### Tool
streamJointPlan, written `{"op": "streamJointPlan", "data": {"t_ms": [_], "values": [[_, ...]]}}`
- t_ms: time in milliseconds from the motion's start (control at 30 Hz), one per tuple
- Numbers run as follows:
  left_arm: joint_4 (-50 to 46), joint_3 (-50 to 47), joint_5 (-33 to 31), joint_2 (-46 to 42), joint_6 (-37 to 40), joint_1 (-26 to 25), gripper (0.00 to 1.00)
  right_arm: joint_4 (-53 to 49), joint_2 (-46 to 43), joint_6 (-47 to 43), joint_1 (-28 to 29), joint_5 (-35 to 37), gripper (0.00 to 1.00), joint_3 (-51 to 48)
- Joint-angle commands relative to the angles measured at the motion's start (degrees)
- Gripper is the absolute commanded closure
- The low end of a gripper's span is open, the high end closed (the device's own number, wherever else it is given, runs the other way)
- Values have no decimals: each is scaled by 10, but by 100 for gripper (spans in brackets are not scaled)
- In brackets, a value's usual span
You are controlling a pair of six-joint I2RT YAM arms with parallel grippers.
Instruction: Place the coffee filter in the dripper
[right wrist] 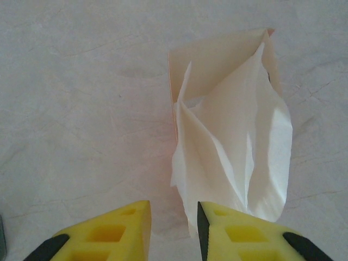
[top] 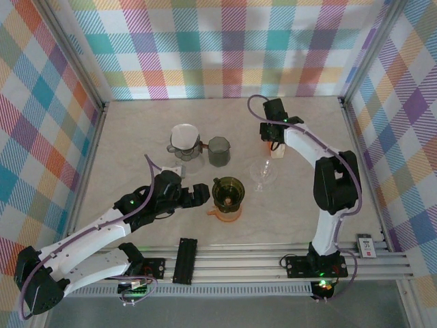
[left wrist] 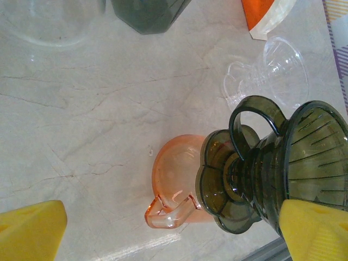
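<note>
Top external view is showing the dark dripper [top: 227, 190] standing on an orange jug [top: 225, 214], close to the front rail [top: 273, 261] of the table [top: 130, 143]. To the left of the dripper and behind it, a glass jug is standing with something white on top. A grey cup [top: 218, 152] is standing just behind the dripper, and a clear glass funnel [top: 263, 172] is lying just behind it to the right.

The coffee filter [top: 276, 153] is lying beyond that funnel, well apart from the dripper, under the right gripper [top: 274, 142]. In the right wrist view the white filter [right wrist: 234, 152] is spreading ahead of this gripper [right wrist: 173, 220]. Its jaws are standing narrow, with bare marble showing between them. The lower corner of the filter is disappearing behind one finger [right wrist: 239, 234], so whether it is pinched one cannot tell.

The left gripper [top: 198, 195] is waiting just left of the dripper, released wide. In the left wrist view one yellow finger [left wrist: 315, 231] is covering part of the dripper [left wrist: 266, 168], whose rim is cut off at the edge.
</note>
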Motion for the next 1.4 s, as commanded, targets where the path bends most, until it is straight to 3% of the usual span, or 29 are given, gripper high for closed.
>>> {"op": "streamJointPlan", "data": {"t_ms": [0, 633, 1000, 1100, 1367], "values": [[11, -4, -13, 0, 1, 5, 0, -18, 17, -13, -4, 11, 69, 28], [5, -3, -23, -3, 3, 5, 0, -25, 51, -22, -8, 23, 80, 56], [5, -7, -24, -2, 3, 5, 0, -30, 56, -30, -8, 29, 91, 64], [5, -7, -26, -3, 3, 5, 0, -21, 47, -33, -8, 30, 100, 56], [4, -11, -28, -10, 0, 5, 0, 6, -10, -30, -7, 16, 100, 14]]}}
